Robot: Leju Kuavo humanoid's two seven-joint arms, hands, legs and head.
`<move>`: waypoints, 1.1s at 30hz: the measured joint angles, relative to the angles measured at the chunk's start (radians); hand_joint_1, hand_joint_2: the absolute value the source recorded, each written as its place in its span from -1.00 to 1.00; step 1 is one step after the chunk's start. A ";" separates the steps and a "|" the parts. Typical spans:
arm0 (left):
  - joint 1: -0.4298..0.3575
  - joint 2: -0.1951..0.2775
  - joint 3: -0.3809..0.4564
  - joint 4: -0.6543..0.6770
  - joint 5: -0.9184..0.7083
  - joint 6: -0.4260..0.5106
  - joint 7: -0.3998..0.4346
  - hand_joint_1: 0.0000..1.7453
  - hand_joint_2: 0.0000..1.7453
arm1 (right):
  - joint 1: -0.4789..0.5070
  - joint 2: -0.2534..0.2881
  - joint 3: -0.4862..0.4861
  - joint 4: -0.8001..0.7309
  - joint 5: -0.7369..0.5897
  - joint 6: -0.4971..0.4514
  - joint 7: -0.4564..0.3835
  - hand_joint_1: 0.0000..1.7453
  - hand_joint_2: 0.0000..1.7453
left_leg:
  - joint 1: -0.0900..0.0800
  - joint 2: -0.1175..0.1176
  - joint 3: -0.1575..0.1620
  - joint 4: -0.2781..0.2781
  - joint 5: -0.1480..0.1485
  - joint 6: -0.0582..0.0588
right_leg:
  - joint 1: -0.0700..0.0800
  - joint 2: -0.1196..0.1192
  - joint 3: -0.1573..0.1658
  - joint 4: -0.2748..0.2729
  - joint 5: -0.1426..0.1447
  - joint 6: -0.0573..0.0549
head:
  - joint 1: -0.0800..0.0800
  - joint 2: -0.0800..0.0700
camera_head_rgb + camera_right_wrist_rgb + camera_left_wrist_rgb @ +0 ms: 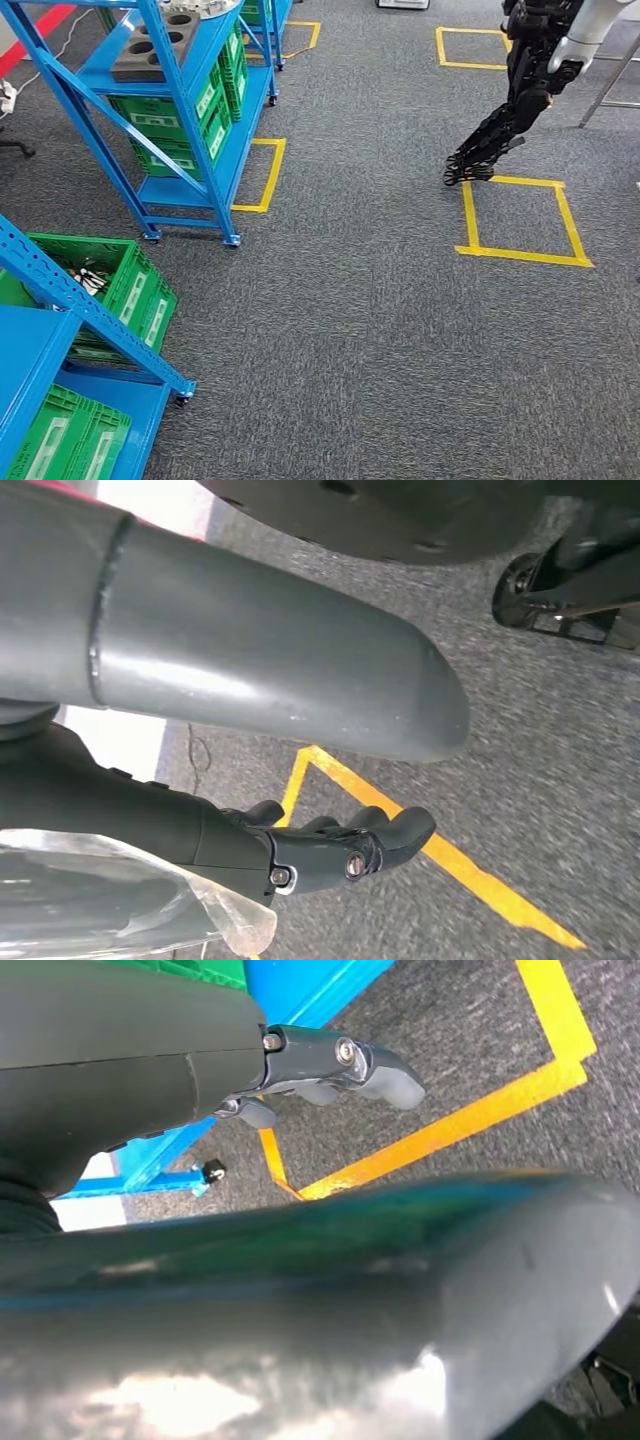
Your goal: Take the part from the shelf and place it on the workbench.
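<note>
A grey part (155, 40) with round holes lies on an upper level of the blue shelf (204, 120) at the far left. A piece of black equipment stands at the far right, well away from the shelf, with its lower end stretched down toward a corner of a yellow floor square (521, 220). In the right wrist view the right hand (340, 845) holds nothing, its fingers straight over yellow tape. My left hand (324, 1065) also has straight fingers and nothing in it, above a yellow tape corner beside a blue shelf foot (207, 1172).
Green crates (189, 125) fill the lower shelf levels. A second blue shelf (83, 310) with green crates stands at the near left. Yellow tape squares mark the grey carpet. A grey stand's legs (607, 85) stand at the far right.
</note>
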 joint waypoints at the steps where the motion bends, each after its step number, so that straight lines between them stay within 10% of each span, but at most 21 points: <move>1: 0.000 0.000 0.000 0.000 0.000 0.000 0.000 -1.00 -1.00 | 0.002 0.000 0.000 0.000 0.000 0.000 0.001 -1.00 -1.00 | 0.001 -0.003 0.001 0.001 -0.001 -0.001 | -0.002 0.000 -0.017 0.024 0.005 0.002 | 0.000 0.000; 6: -0.001 0.000 0.000 0.000 -0.001 0.000 0.000 -1.00 -1.00 | 0.006 0.002 0.000 0.001 0.001 -0.002 0.004 -1.00 -1.00 | 0.007 -0.019 -0.001 0.028 -0.019 -0.034 | -0.013 0.009 0.085 -0.220 0.140 0.007 | 0.002 0.000; 11: 0.001 0.003 0.000 0.000 -0.001 0.000 0.000 -1.00 -1.00 | 0.007 0.003 -0.001 0.001 0.001 -0.005 0.007 -1.00 -1.00 | 0.010 -0.020 -0.017 0.061 -0.041 -0.057 | -0.009 0.007 0.089 -0.229 0.143 -0.033 | -0.002 0.000; 16: 0.001 0.002 0.000 0.000 -0.001 0.000 0.000 -1.00 -1.00 | 0.008 0.004 -0.002 0.001 0.001 -0.006 0.007 -1.00 -1.00 | 0.011 -0.016 -0.129 0.323 -0.160 -0.067 | -0.005 -0.005 0.084 -0.229 0.145 -0.045 | -0.008 0.000; 21: 0.001 0.003 0.000 0.000 -0.001 0.000 0.000 -1.00 -1.00 | 0.006 0.004 -0.002 0.001 0.001 -0.006 0.006 -1.00 -1.00 | 0.003 -0.013 -0.016 0.078 -0.028 -0.042 | 0.002 -0.007 0.088 -0.228 0.144 -0.042 | -0.008 0.000; 26: 0.001 0.002 0.000 0.000 -0.001 0.000 0.001 -1.00 -1.00 | 0.004 0.004 -0.002 0.001 0.001 -0.007 0.004 -1.00 -1.00 | 0.002 -0.012 -0.002 0.026 -0.021 -0.028 | 0.002 -0.007 0.075 -0.223 0.138 -0.018 | -0.006 0.000; 31: 0.000 0.001 0.000 0.000 -0.001 0.000 0.001 -1.00 -1.00 | 0.004 0.003 -0.002 0.001 0.001 -0.009 0.004 -1.00 -1.00 | 0.002 -0.011 -0.003 0.017 -0.011 -0.017 | 0.003 0.000 -0.043 0.027 0.019 -0.009 | -0.001 0.000; 33: 0.001 0.001 0.000 0.000 -0.001 0.000 0.001 -1.00 -1.00 | 0.006 0.003 -0.002 0.001 0.001 -0.009 0.004 -1.00 -1.00 | 0.001 -0.012 -0.003 0.018 -0.011 -0.016 | 0.003 0.000 -0.032 0.006 0.053 -0.011 | -0.001 0.000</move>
